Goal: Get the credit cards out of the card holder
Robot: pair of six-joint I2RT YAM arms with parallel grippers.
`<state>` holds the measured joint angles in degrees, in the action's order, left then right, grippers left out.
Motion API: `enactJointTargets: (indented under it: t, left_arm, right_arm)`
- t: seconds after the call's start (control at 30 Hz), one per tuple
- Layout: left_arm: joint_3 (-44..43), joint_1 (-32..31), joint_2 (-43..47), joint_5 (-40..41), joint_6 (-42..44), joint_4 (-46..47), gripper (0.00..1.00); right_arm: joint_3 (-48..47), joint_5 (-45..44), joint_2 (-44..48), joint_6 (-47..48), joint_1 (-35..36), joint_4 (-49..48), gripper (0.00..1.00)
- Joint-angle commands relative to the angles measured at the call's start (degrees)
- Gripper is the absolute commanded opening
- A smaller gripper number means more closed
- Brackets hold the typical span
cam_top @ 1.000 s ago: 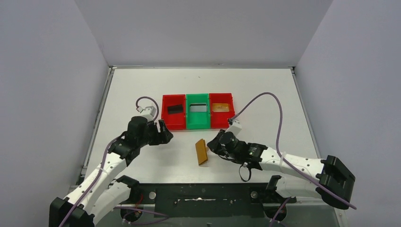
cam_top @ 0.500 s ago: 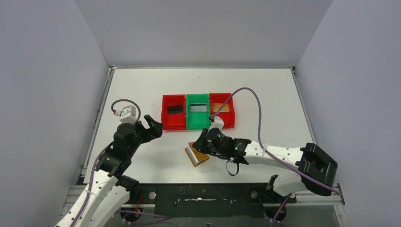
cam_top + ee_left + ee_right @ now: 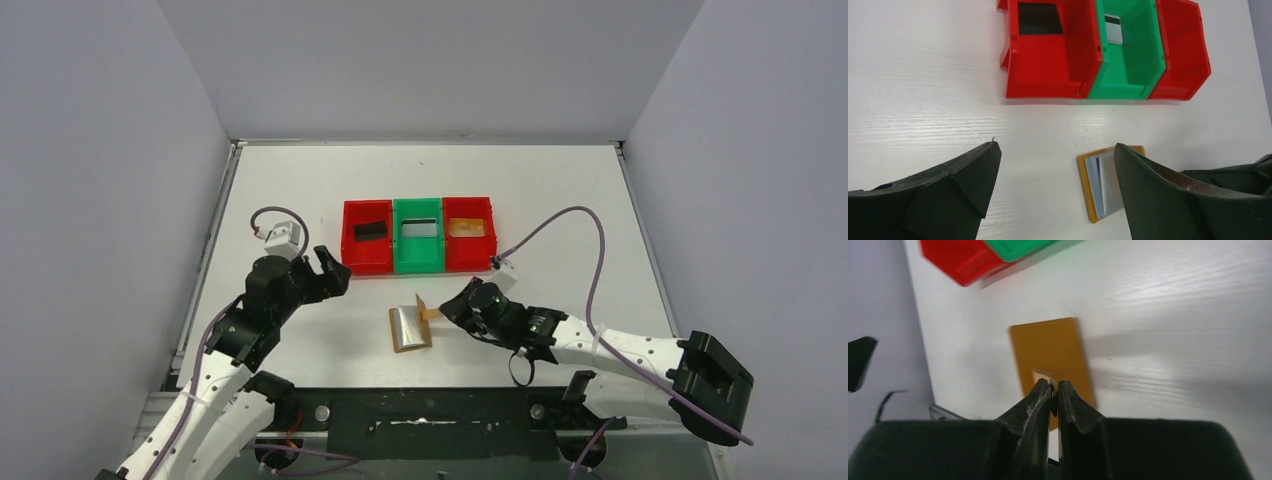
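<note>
Card holder [image 3: 409, 327] lies opened on the table [image 3: 560, 190], at 6 o'clk from the green bin [image 3: 418, 250], well apart from it. It's a flat book-style rectangle w/ matte orange-tan skin and rounded corners. One leaf is flat on the table, pale blue-grey inner panel up, w/ a slight sheen. At its 2 o'clk corner an orange part stands up off the table.

R jaws come in from 3 o'clk and are clenched on that part. In the R wrist view, two black tapered tips pinch a small tan tab, w/ the holder's smooth orange back facing the cam.

L jaws are at approx 10 o'clk from the holder, spread wide w/ nothing btwn them, over bare table. In the L wrist view they're dark matte wedges w/ slightly rough edges.

The table is white w/ fine wood-grain lines.

Three glossy moulded plastic bins stand in a row, sides touching:
- Left red bin [image 3: 367, 255] holds a dark card [image 3: 370, 230].
- The green bin holds a pale grey card [image 3: 1114, 30] w/ a black stripe.
- Right red bin [image 3: 468, 255] holds an orange-brown card [image 3: 465, 228].

Hard to make out:
- L wrist view: the holder's 3 o'clk side is hidden behind a jaw. Layered pale edges show inside it, can't tell cards from pockets.
- L wrist view: the right red bin's inside is hidden by its own wall, and the dark card is cut off at the top edge.
- R wrist view: the bins are blurred and cropped at 11 o'clk, and the holder's inner panels face away.
- Top view: can't tell whether the raised part is a whole leaf or only the tab.
</note>
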<state>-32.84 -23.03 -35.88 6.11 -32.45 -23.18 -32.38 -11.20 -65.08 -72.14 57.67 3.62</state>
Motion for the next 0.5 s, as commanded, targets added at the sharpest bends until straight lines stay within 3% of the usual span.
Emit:
enactJointTargets:
  t: [0.0,0.3,0.47]
  left_arm:
    - [-0.6,0.2,-2.6,-9.1,2.0,5.6,0.83]
    - [-1.5,-1.3,-12.9,-26.7,1.7,8.7,0.74]
    - [-0.2,-5.3,-14.7,-26.4,-2.0,13.8,0.72]
  right_arm:
    - [8.0,-5.0,4.7,-9.1,-1.3,5.6,0.04]
    - [15.8,-7.0,10.2,-13.1,-2.5,7.3,0.08]
    - [15.1,-7.0,9.0,-11.3,-3.4,7.0,0.08]
